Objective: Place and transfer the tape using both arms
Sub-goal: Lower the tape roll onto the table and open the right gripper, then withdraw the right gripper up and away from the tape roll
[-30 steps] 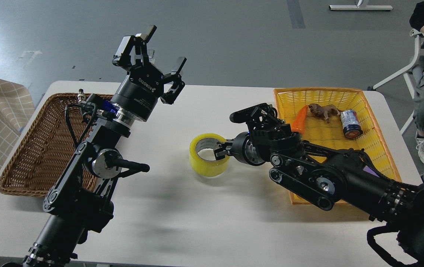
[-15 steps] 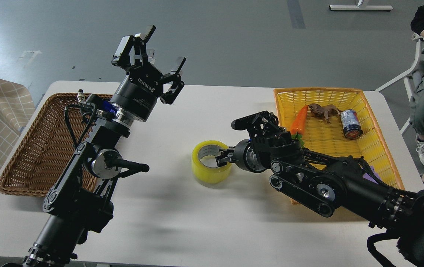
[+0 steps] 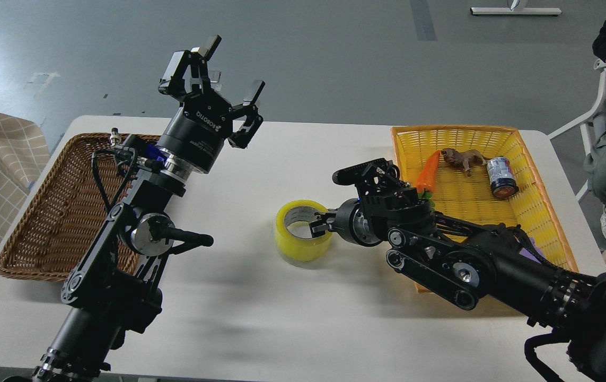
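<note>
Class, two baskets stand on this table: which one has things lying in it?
The yellow basket, on the right, holds a carrot, a toy animal and a can. The brown wicker basket shows nothing inside.

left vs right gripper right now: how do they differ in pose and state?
Left gripper is raised above the table, fingers spread open, holding nothing; right gripper is low at table level, clamped on the rim of the tape. Left points up and away; right reaches sideways toward the table's middle. Both are black two-finger units.
</note>
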### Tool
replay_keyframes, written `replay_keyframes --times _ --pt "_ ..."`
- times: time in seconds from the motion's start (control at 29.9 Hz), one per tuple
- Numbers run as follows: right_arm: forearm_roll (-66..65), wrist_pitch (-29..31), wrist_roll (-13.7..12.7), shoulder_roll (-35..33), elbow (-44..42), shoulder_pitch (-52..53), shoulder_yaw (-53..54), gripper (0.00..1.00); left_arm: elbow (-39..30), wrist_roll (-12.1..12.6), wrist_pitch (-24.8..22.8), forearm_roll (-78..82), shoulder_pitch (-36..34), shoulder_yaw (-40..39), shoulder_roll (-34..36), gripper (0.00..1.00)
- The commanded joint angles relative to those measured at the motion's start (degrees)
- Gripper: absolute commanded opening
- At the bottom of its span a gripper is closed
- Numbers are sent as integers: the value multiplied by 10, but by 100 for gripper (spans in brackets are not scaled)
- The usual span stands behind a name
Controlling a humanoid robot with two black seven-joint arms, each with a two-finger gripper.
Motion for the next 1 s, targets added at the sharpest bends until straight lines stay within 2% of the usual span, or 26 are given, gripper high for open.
replay_keyframes --times 0.0,0.07,0.2,0.33,0.44,0.64,0.77,0.97 --pt "2 0 1 0 1 -1 1 13 0 0 0 0 1 -1 0 98" --pt "4 0 1 0 2 -1 2 20 0 0 0 0 1 -1 0 98" --pt "5 0 2 0 2 0 6 46 0 0 0 0 2 -1 0 98" --pt "6 0 2 0 2 -1 17 66 0 0 0 0 2 -2 0 98" --pt "6 0 2 0 1 -1 18 71 0 0 0 -1 1 -2 0 98" --pt "8 0 4 0 8 10 75 92 -4 0 0 -1 -1 -2 0 98" --pt "8 0 4 0 51 11 166 98 -4 1 1 -1 -1 -1 0 98" --pt "11 0 4 -5 100 -18 271 100 1 4 5 3 -5 5 4 98"
